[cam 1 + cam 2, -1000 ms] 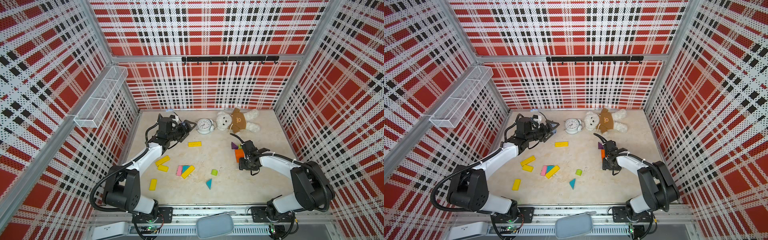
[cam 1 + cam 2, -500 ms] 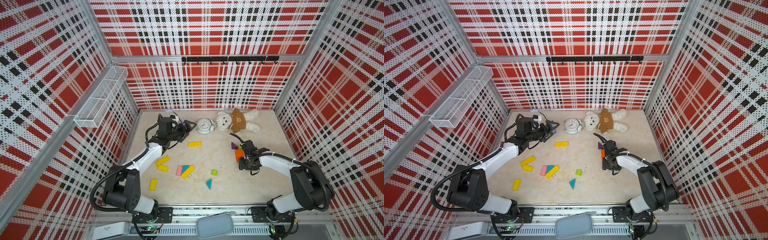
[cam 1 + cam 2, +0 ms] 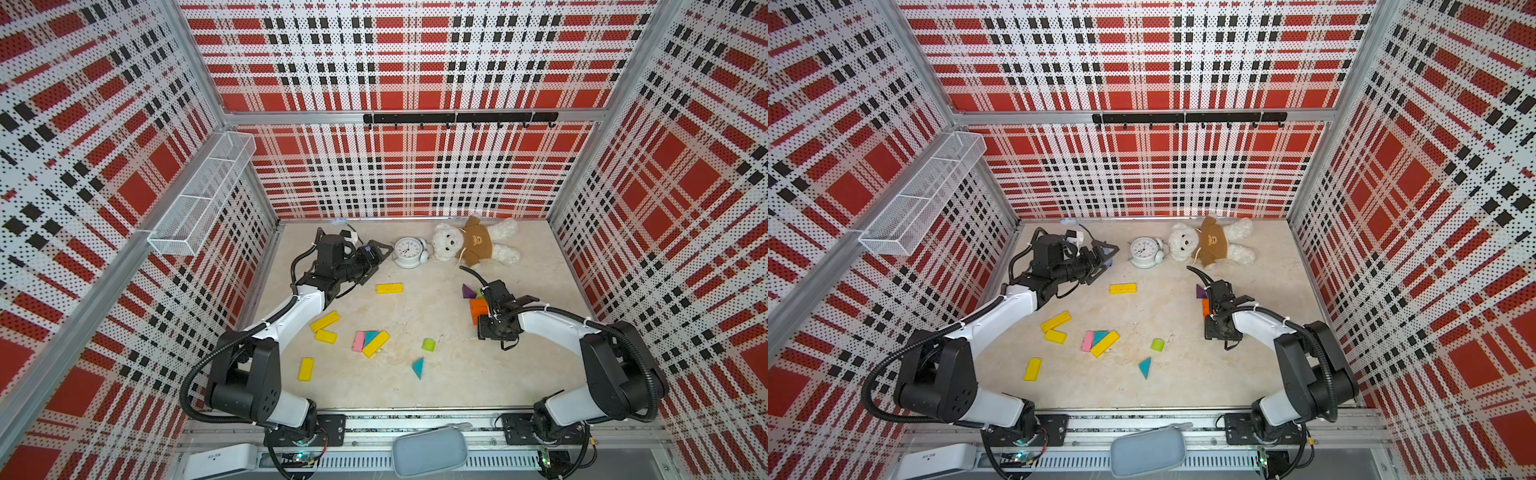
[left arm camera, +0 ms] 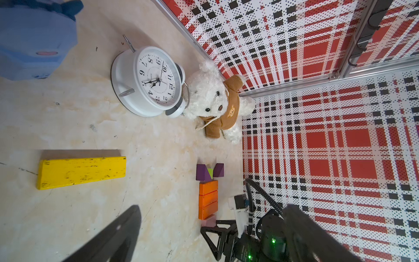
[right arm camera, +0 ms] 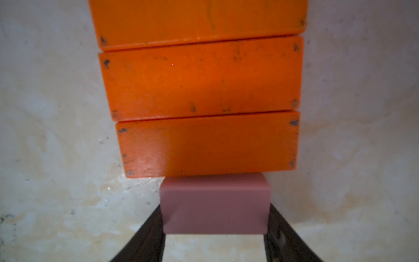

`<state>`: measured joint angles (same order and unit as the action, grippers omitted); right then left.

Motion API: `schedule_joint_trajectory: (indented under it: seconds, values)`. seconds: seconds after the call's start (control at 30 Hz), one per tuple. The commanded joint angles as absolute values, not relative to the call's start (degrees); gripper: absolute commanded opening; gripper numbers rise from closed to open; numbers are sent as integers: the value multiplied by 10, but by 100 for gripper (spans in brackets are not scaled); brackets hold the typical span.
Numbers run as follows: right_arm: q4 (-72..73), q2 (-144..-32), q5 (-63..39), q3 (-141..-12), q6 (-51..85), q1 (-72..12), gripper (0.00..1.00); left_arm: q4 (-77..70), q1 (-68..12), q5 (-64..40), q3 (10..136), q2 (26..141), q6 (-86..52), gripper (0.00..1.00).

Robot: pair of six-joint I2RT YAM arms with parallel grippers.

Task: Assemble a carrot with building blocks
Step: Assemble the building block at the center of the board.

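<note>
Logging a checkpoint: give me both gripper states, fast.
Left gripper: open, empty.
Right gripper: partly open around the pink block.

three orange bars (image 4: 208, 199) lie flush, purple triangles (image 4: 202, 172) at one end, a pink block (image 5: 215, 204) touching the other.

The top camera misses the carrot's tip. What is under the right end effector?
A pink block sits between the fingers of the right end effector, butted against the nearest of three orange bars. Whether the fingers press it cannot be told; the table beneath it is covered.
</note>
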<state>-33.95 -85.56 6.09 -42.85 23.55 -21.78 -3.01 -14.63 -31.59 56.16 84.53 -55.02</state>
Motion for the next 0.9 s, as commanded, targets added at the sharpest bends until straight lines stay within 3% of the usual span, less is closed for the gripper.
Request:
schedule_joint_trajectory:
  seconds: [0.0,0.4,0.6,0.73,0.87]
  values:
    - [-330,-858,69,-433,231,-216,71,-41,-150,-326,567,852,-545,99]
    - [-349,-809,70,-435,220,-216,93,-41,-150,-325,568,854,-543,100]
    - [-387,-762,53,-462,224,-244,86,-41,-142,-326,569,848,-543,100]
    - [-378,-758,54,-521,231,-362,79,-41,-103,-309,556,832,-566,99]
    - [-340,-844,55,-611,209,-484,76,-41,-29,-291,543,818,-582,99]
